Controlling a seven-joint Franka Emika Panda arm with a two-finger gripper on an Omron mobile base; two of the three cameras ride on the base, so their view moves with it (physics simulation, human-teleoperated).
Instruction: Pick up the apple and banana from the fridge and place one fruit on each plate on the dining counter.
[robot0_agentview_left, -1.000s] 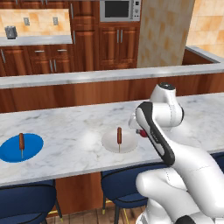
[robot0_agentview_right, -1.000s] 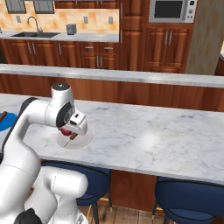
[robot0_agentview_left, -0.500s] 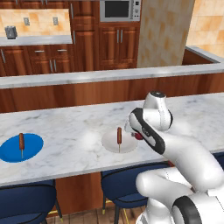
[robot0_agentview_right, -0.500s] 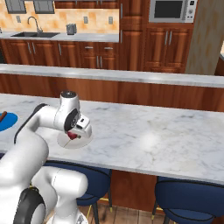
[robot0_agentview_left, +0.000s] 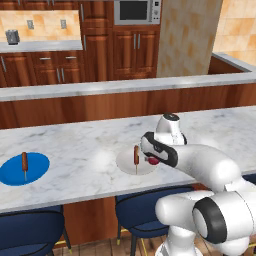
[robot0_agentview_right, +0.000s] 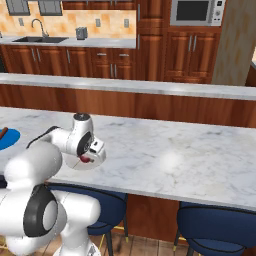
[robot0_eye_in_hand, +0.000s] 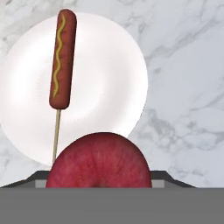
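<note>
The dark red apple (robot0_eye_in_hand: 99, 162) sits between the jaws of my gripper (robot0_agentview_left: 153, 159), which is shut on it. It hangs low over the right edge of the whitish plate (robot0_agentview_left: 126, 162) on the marble dining counter (robot0_agentview_left: 80, 137). In the hand view the plate (robot0_eye_in_hand: 100, 83) lies just beyond the apple and carries a corn dog on a stick (robot0_eye_in_hand: 62, 59). From the right base view the gripper (robot0_agentview_right: 89, 157) and apple (robot0_agentview_right: 85, 159) show over the whitish plate. The blue plate (robot0_agentview_left: 36, 169) lies far left with its own corn dog (robot0_agentview_left: 24, 162). The banana and fridge are out of view.
Dark blue stools (robot0_agentview_left: 142, 212) stand under the counter's near edge. A raised wooden ledge (robot0_agentview_left: 125, 87) runs along the far side of the counter. Bare marble stretches to the right (robot0_agentview_right: 175, 155). The wall counter with a sink (robot0_agentview_right: 42, 40) is far behind.
The arm has brought the hand and the apple down and slightly left, closer to the whitish plate's right edge. The plates and the base have not moved.
</note>
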